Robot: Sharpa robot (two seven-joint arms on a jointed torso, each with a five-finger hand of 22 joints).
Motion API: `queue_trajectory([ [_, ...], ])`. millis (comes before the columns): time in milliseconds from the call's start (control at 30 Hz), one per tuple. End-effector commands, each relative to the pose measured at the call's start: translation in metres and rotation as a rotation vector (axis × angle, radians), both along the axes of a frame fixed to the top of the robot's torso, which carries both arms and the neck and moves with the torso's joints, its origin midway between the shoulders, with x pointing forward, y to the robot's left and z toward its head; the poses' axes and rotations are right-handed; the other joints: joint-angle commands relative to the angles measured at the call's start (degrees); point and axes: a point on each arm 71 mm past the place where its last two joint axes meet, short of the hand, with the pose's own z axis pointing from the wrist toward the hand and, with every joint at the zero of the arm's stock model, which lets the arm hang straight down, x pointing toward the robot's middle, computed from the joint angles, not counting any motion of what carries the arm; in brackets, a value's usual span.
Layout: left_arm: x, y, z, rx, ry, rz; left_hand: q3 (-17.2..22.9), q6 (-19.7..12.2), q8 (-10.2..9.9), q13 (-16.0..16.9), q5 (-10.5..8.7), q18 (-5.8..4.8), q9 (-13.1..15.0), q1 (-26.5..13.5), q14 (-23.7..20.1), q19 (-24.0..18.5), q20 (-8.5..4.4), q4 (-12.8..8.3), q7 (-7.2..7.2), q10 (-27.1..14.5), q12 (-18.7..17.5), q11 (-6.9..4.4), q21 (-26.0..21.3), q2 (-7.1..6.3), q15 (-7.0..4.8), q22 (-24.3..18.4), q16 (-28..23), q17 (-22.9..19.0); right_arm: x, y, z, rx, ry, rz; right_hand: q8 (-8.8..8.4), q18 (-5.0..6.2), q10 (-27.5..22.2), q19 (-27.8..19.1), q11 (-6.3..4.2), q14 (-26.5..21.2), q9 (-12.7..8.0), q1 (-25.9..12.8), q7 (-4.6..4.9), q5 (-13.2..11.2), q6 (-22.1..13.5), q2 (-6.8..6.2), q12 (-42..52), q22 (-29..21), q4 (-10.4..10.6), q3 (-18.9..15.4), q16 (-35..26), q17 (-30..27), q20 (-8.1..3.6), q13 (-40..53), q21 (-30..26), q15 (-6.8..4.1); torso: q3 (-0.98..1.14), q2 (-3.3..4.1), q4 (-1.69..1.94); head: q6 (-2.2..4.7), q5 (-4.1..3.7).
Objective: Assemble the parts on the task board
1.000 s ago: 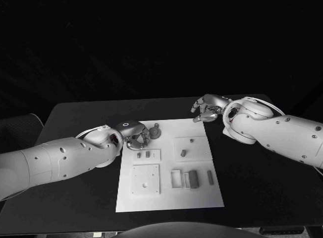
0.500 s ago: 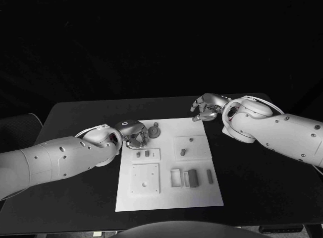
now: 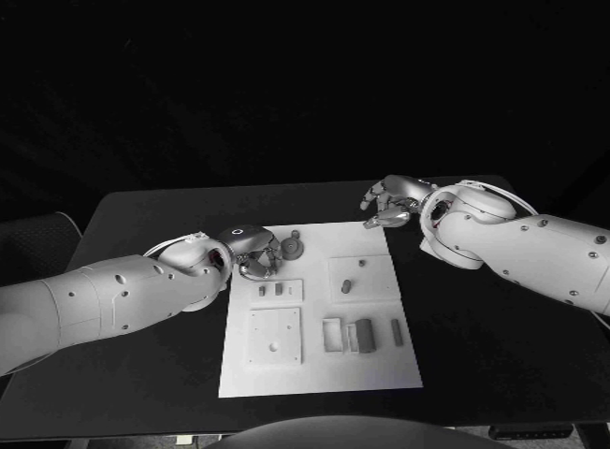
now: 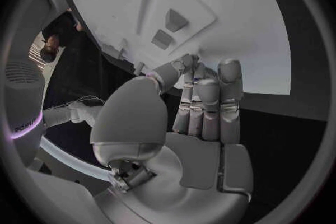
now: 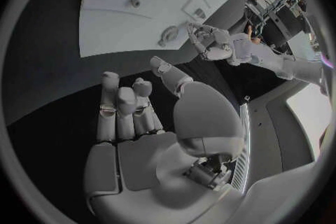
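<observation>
**Both hands at the far end of the board, the left most likely holding a small part**

We see the left hand (image 3: 252, 253) at the far left corner of the task board (image 3: 319, 369), its arm reaching in low across the table (image 3: 143, 210). In the left wrist view its fingers (image 4: 210, 101) stand nearly straight and close together, thumb tip against the index fingertip, most likely with something small between them; the fingertips lie over the board's edge. Just beside this hand, toward the board's middle, sits a round grey part (image 3: 293, 249); from the head view we cannot tell whether a fingertip touches it.

The right hand (image 3: 390, 204) hovers just beyond the board's far right corner, over the black table. In the right wrist view its fingers (image 5: 122, 103) are loosely extended side by side, thumb apart, and empty.

The board carries several raised plates and recesses. Nearest the left hand, a small plate holds two short grey pieces (image 3: 270, 291). Nearer the right hand, a square plate (image 3: 360, 279) bears two small pieces. Farther from both hands lie a larger plate with a hole (image 3: 274, 337) and a group of upright grey blocks (image 3: 363, 337)
</observation>
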Motion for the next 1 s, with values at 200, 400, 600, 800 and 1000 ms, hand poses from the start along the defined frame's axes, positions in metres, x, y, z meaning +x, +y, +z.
queue_trajectory([
  [200,-0.0007,0.0008,-0.0036,0.032,0.029,-0.001,0.3,0.3,0.0,1.5,0.23,6.05,0.1,-0.1,0.1,0.0,-0.52,0.1,0.22,2.7,0.3,0.41,-0.4,0.53,-0.37,0.8,-0.3,-0.1,-0.0006,0.0008,-0.0005,-0.006,0.005,0.01,-0.3,0.8,-2.8,-0.1,1.82,-0.1,-0.1,-0.1,1.48,0.1,2.0,0.02,0.2,1.0,0.0,0.0,0.1,-0.1,-0.2,-0.1,-0.3,0.08,0.04,0.0,-0.02,-0.09,0.01],
  [400,-0.0008,0.0013,-0.0044,0.04,0.037,-0.001,0.3,0.3,0.0,1.5,0.23,6.03,0.1,-0.1,0.1,-0.1,-0.52,0.1,0.22,2.7,0.3,0.42,-0.4,0.54,-0.37,0.8,-0.3,-0.1,-0.0006,0.0009,-0.0005,-0.006,0.005,0.011,-0.29,0.8,-2.8,-0.1,1.82,-0.1,-0.1,-0.1,1.48,0.1,2.0,0.01,0.2,1.0,0.0,0.0,0.1,-0.1,-0.2,-0.1,-0.3,0.08,0.04,-0.02,0.0,-0.2,0.04],
  [600,-0.0004,0.0013,-0.0048,0.043,0.039,-0.001,0.3,0.3,0.0,1.5,0.22,6.02,0.1,-0.1,0.1,-0.1,-0.53,0.1,0.22,2.7,0.3,0.42,-0.5,0.55,-0.37,0.8,-0.4,-0.1,-0.0007,0.0016,-0.0004,-0.005,0.005,0.012,-0.29,0.8,-2.8,-0.1,1.82,-0.1,-0.1,-0.1,1.48,0.1,2.0,0.01,0.2,1.0,0.0,0.0,0.1,-0.1,-0.19,-0.1,-0.3,0.08,0.01,-0.01,0.02,-0.2,0.06],
  [800,-0.0003,0.0024,-0.0059,0.046,0.039,0.001,0.3,0.3,0.0,1.5,0.22,6.0,0.1,-0.1,0.1,-0.1,-0.54,0.1,0.22,2.7,0.3,0.42,-0.5,0.56,-0.37,0.8,-0.4,-0.1,-0.0006,0.0012,-0.0005,-0.006,0.005,0.011,-0.29,0.8,-2.8,-0.1,1.82,-0.1,-0.1,-0.1,1.48,0.1,2.0,0.01,0.2,1.0,0.0,0.0,0.1,-0.1,-0.19,-0.1,-0.3,0.08,0.0,0.01,0.0,-0.26,0.07],
  [1000,-0.001,0.002,-0.0063,0.044,0.039,0.0,0.3,0.3,0.0,1.5,0.22,5.99,0.1,-0.1,0.0,-0.1,-0.54,0.0,0.22,2.7,0.3,0.42,-0.5,0.56,-0.37,0.9,-0.4,-0.1,-0.0005,0.001,-0.0005,-0.006,0.005,0.01,-0.29,0.8,-2.8,-0.1,1.82,-0.1,-0.1,-0.1,1.48,0.1,2.0,0.02,0.2,1.0,0.0,0.0,0.1,-0.1,-0.19,-0.1,-0.3,0.08,0.01,0.0,0.0,-0.3,0.07],
])
